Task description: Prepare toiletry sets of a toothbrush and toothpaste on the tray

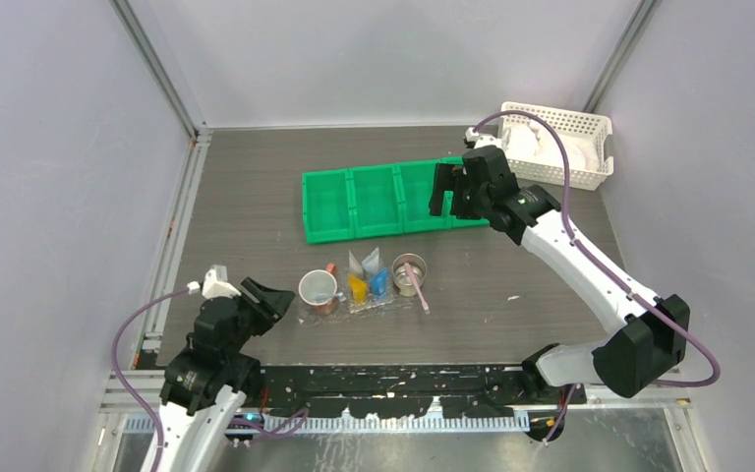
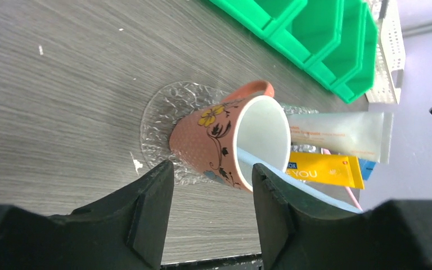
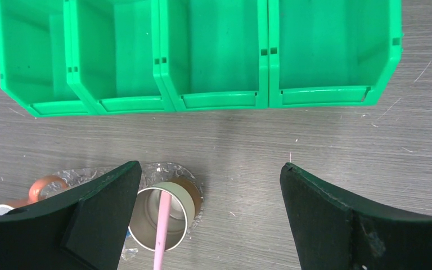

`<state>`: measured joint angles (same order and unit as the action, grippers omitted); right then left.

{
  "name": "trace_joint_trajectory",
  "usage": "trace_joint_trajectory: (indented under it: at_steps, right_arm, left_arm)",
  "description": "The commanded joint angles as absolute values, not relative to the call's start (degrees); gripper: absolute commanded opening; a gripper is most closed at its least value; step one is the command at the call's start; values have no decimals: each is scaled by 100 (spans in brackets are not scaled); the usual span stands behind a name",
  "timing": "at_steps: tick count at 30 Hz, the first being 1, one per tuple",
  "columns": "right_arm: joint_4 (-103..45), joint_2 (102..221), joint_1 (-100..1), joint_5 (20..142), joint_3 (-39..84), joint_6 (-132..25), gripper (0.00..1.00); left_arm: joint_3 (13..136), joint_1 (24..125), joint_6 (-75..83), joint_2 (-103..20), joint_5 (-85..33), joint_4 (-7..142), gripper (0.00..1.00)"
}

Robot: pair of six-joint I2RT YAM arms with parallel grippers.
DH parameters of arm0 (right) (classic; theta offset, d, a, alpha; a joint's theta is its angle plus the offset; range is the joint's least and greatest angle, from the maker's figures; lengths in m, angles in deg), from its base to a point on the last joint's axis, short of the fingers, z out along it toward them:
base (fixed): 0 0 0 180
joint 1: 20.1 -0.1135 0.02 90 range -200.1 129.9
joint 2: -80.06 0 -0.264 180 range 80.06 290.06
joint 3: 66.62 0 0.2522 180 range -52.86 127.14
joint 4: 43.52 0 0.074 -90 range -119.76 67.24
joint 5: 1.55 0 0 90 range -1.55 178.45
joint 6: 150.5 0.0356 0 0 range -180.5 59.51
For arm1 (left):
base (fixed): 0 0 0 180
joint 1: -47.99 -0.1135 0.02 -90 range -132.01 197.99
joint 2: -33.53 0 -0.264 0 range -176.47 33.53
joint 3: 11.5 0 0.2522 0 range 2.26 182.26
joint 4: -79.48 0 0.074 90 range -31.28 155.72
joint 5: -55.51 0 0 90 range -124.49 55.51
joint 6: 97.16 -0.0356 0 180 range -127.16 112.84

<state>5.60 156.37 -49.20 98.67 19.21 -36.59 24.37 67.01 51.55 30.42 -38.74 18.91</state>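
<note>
Tubes of toothpaste (image 1: 367, 280), three of them (white, yellow, blue), stand upright on the tray (image 2: 154, 121), bunched between two cups. A pink toothbrush (image 1: 419, 293) stands in the pale cup (image 1: 409, 267) at the tray's right end, handle leaning toward the near side. The pink cup (image 1: 318, 288) at the left end holds a light blue toothbrush.

The left gripper (image 1: 267, 298) sits low just left of the tray, jaws spread with nothing in them, pointed at the pink cup. The right gripper (image 1: 449, 189) is spread and empty too, hanging over the right end of the green bin (image 1: 354, 202), well apart from the tray.

My guess is that a tube gets paired up next. I'd pinch it across the flat body, not the cap, and lift slowly, since that crinkly tray looks light and could drag along or tip a cup.

The surface (image 1: 256, 197) is dark wood-grain with a few scuffs. A white basket (image 1: 590, 128) sits in the far right corner, and pale walls close it in.
</note>
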Motion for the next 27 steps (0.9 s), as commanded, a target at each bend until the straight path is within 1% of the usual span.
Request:
trace_joint_trajectory:
  at_steps: [1, 2, 4, 6, 10, 17, 24, 27]
  right_arm:
    - [337, 15660, -4886, 9765, 1845, -3684, 100]
    - [320, 15666, -4879, 9732, 1836, -3700, 100]
    - [269, 15687, -4873, 9726, 1789, -3691, 100]
    - [219, 15734, -4862, 9629, 1768, -3667, 100]
    - [151, 15829, -4849, 9516, 1754, -3641, 100]
    - [48, 15868, -4791, 9384, 1731, -3594, 100]
    - [46, 15897, -4709, 9330, 1730, -3600, 100]
    - [56, 15923, -4683, 9309, 1753, -3589, 100]
  left_arm:
    - [2415, 6696, 4495, 3278, -3476, 2355, 57]
    - [2419, 6697, 4480, 3216, -3270, 2404, 58]
    - [2467, 6697, 4414, 3078, -3222, 2420, 57]
    - [2526, 6697, 4327, 3247, -3220, 2543, 56]
    - [3103, 6697, 3766, 2966, -3263, 2904, 56]
    - [4577, 6697, 2639, 1846, -3175, 2931, 56]
    - [5435, 6697, 1749, 593, -2846, 2697, 58]
    - [5646, 6697, 1561, 307, -2820, 2767, 58]
